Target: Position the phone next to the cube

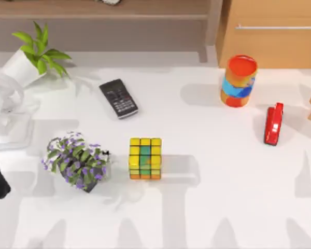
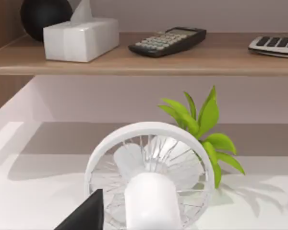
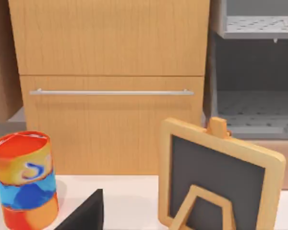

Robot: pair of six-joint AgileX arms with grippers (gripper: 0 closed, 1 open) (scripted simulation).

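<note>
Phone candidate: a black handset [image 1: 118,98] with rows of keys lies flat on the table [image 1: 223,207], up and to the left of the cube and well apart from it. It may not be the phone the task means.
Handling, judged: light, stiff and thin, with a smooth casing that is likely slippery. It is best pinched across its two long edges near the middle, from above.
Cube [image 1: 145,158]: yellow, green and orange squares; it stands just left of the table's centre, with bare table on its right.
Neighbours: a purple-flowered plant [image 1: 75,161] sits just left of the cube. A painted can [image 1: 239,81] and a red stapler [image 1: 273,123] are well to the right.
Left gripper [image 2: 86,213]: parked at the table's left edge, in front of a white fan [image 2: 151,179]. Its opening cannot be told, and no object is seen in its hold.
Right gripper [image 3: 86,211]: parked at the right, near the can and a small chalkboard [image 3: 216,184]. Its opening cannot be told either.
</note>
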